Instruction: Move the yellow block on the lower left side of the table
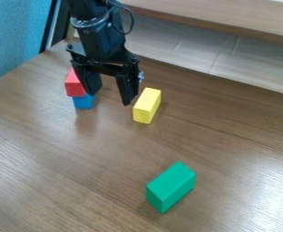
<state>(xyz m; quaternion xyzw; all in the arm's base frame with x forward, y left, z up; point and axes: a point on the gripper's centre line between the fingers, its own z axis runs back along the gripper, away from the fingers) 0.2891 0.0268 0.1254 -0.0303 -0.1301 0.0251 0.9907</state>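
Four blocks lie before us on the brown wood table (41, 158), and we take the clock from the middle of our view. Our yellow block (146, 106) is close to the centre, a touch towards twelve, lying down with its long side running from one o'clock to seven. We see the black gripper (110, 99) between ten and eleven, hanging down with its two fingers spread well apart. It is released and grasps nothing; the yellow block sits outside that spread, at the three o'clock side of the nearer finger and just beside it as we look.

At ten o'clock we have a red block (73, 84), partly hidden behind the other finger, and a blue block (83, 102) showing right below it. The red one rests on the blue one. Between five and six, well apart from the rest, we find a green block (171, 186), also lying with its length from about one o'clock to seven.

Our black arm (98, 38) comes in between eleven and twelve, with a thin dark cable (132, 23) looping off its one o'clock side. Between ten and eleven we see a blue panel (13, 38), and at one o'clock a wooden ledge (229, 14) beyond the table's far edge
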